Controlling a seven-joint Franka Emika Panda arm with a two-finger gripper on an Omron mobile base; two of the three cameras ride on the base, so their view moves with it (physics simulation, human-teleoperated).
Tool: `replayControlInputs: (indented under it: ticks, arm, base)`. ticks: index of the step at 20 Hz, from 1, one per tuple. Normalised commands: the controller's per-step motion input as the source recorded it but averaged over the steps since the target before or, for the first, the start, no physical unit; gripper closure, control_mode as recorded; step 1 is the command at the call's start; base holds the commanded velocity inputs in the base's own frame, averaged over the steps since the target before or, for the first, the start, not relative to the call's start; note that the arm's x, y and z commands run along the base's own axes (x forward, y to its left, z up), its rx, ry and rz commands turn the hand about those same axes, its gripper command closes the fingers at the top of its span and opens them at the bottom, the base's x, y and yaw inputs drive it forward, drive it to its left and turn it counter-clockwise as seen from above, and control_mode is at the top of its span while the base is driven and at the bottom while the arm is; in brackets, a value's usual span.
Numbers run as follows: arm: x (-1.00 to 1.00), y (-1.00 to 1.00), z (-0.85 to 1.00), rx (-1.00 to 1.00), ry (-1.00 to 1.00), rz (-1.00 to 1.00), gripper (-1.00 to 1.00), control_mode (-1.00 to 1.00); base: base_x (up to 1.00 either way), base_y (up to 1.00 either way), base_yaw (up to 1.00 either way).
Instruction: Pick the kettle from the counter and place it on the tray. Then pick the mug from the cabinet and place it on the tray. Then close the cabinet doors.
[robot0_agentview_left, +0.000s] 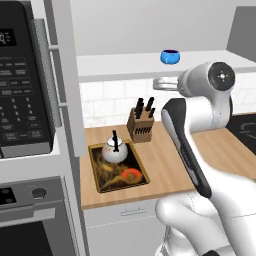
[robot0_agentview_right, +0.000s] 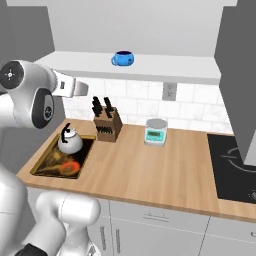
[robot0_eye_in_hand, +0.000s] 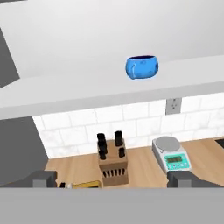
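Sitting on the tray (robot0_agentview_left: 100, 181), the kettle (robot0_agentview_left: 114, 150); mug (robot0_eye_in_hand: 141, 67) shelved; hand (robot0_eye_in_hand: 113, 178) wide.

Tray (robot0_eye_in_hand: 85, 185) mostly below frame edge

We see a wooden knife block (robot0_agentview_right: 107, 125) with black handles standing by the white tiled backsplash (robot0_agentview_right: 135, 97), a small kitchen scale (robot0_agentview_right: 156, 132) to its right, a black cooktop (robot0_agentview_right: 232, 167) further right, and a microwave (robot0_agentview_left: 22, 85) above an oven (robot0_agentview_left: 30, 215).
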Motion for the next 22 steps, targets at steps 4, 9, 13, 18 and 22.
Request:
replayControlInputs:
  ticks: [4,9,13,18,22]
  arm:
    - [0.11,-0.20,0.54,0.00,0.00,-0.07,-1.00,-1.00]
    - [0.36,-0.22,0.23,-0.01,0.05,-0.11,-1.00,-1.00]
    - [0.65,-0.09,0.04,0.00,0.00,-0.06,-1.00,-1.00]
    - [0.66,-0.15,0.02,0.00,0.03,-0.03,-1.00,-1.00]
    - [0.61,-0.17,-0.15,-0.06,0.05,-0.01,-1.00,-1.00]
  base:
    - [0.00,0.00,0.00]
    - [0.00,0.00,0.00]
    - [0.00,0.00,0.00]
    - [0.00,0.00,0.00]
    - [0.00,0.00,0.00]
